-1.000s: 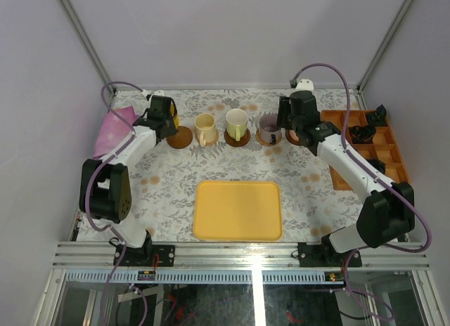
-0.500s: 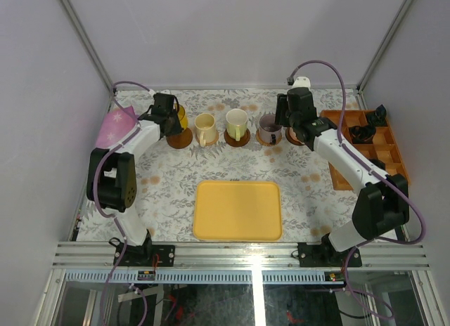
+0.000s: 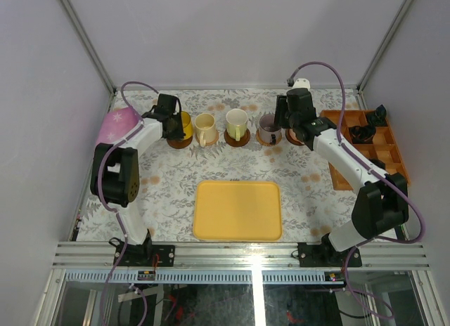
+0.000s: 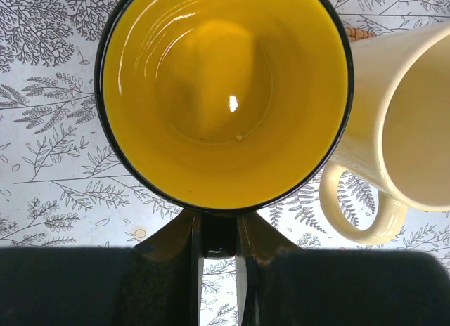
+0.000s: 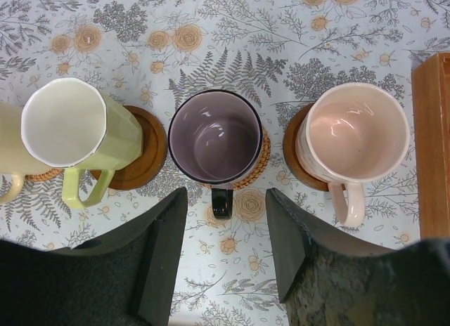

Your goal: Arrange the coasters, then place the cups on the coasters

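While the left gripper (image 4: 219,245) pinches the black handle of the yellow cup (image 4: 225,94), the cream cup (image 4: 408,129) crowds it at 3 o'clock. The right gripper (image 5: 226,199) hangs wide open over the purple cup (image 5: 214,136). Five cups (image 3: 237,122) and five coasters (image 5: 144,154) line up at 12 o'clock from the yellow tray (image 3: 238,211); an orange tray (image 3: 390,154) sits at 2 o'clock.

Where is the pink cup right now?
In the right wrist view, the pink cup stands on a dark coaster at the right end of the row, between the purple cup and the orange tray.
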You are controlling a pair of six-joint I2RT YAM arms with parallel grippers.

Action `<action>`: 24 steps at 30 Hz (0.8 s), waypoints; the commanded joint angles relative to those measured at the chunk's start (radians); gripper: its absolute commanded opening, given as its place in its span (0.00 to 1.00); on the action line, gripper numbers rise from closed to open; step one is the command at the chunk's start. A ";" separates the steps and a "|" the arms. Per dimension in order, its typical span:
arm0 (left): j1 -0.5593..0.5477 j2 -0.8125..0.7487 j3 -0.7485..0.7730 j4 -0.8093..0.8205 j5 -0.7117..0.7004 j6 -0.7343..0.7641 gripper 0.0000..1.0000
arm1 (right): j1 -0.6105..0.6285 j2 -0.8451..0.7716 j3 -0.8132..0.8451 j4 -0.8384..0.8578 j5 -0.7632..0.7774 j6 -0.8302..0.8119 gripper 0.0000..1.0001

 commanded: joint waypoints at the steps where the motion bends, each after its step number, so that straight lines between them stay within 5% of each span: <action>1: 0.010 -0.016 0.050 0.031 0.008 0.042 0.00 | -0.006 0.002 0.041 0.013 -0.003 0.011 0.56; 24: 0.020 -0.076 -0.037 0.050 -0.039 0.008 0.00 | -0.006 0.030 0.046 -0.002 -0.036 0.016 0.56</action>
